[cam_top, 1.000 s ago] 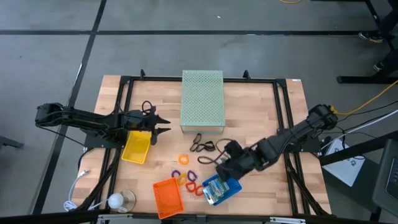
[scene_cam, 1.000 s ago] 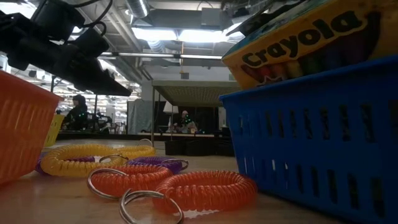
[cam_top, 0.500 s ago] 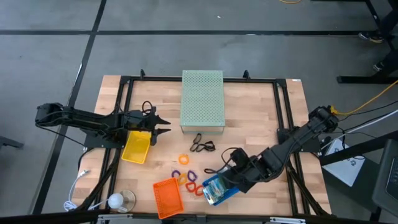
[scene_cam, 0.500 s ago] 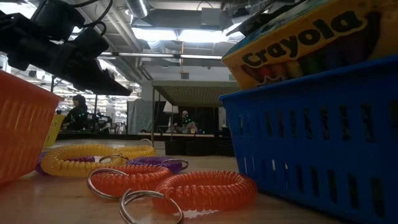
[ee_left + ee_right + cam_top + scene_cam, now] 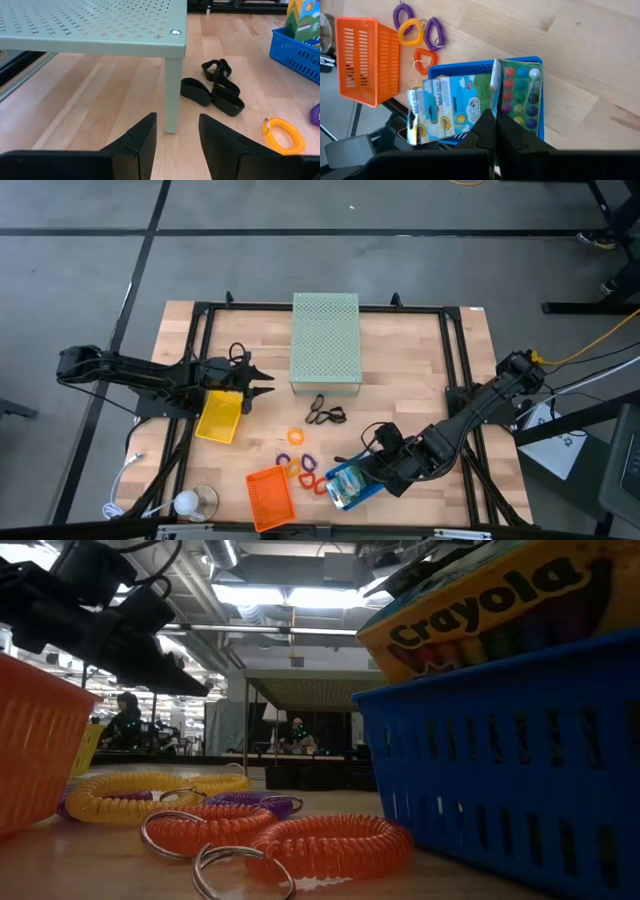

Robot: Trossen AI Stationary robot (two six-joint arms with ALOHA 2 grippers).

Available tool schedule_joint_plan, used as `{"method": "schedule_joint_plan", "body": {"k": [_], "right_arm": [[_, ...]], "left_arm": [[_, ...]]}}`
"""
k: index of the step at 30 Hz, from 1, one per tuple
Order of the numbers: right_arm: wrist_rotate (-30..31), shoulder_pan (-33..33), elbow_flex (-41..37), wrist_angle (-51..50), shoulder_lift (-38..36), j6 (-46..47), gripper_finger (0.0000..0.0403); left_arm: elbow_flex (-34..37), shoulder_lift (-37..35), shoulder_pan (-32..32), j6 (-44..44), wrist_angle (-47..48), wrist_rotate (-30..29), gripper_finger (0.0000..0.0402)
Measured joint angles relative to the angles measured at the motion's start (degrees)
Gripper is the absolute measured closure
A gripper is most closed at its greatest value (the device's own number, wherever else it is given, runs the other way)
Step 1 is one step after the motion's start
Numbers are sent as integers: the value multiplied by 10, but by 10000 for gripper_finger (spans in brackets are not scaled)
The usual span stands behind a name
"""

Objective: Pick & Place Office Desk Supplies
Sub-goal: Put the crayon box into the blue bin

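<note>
At nine o'clock on the worktop (image 5: 400, 380), the left gripper (image 5: 262, 379) hovers released above the yellow tray (image 5: 219, 417). Black loops (image 5: 325, 414) lie at centre. Toward five o'clock, the right gripper (image 5: 366, 464) sits clenched, empty, over printed packets (image 5: 451, 107) in the blue tray (image 5: 372, 485).

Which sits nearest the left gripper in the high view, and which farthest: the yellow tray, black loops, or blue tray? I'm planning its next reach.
From the left gripper:
1. Yellow tray, just below it, beside the arm.
2. Black loops, mid-table, in front of the green box.
3. Blue tray, far side, under the right gripper.
</note>
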State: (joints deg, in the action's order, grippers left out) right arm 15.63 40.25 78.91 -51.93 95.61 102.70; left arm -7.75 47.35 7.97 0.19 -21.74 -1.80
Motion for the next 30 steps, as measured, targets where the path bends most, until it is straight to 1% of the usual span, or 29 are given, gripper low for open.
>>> {"method": "schedule_joint_plan", "body": {"k": [3, 12, 21, 25, 30], "right_arm": [[0, 0, -13, 17, 1, 1, 403], [-5, -6, -14, 55, 35, -13, 403], [-42, -24, -14, 135, 91, -49, 403], [-47, -24, -14, 142, 110, -54, 403], [-45, -20, -14, 136, 117, -41, 403]], "left_arm": [[0, 0, 0, 0, 8, 0, 258], [0, 0, 0, -11, 21, 1, 258], [0, 0, 0, -11, 21, 1, 258], [0, 0, 0, -10, 23, 1, 258], [0, 0, 0, -10, 23, 1, 258]]}}
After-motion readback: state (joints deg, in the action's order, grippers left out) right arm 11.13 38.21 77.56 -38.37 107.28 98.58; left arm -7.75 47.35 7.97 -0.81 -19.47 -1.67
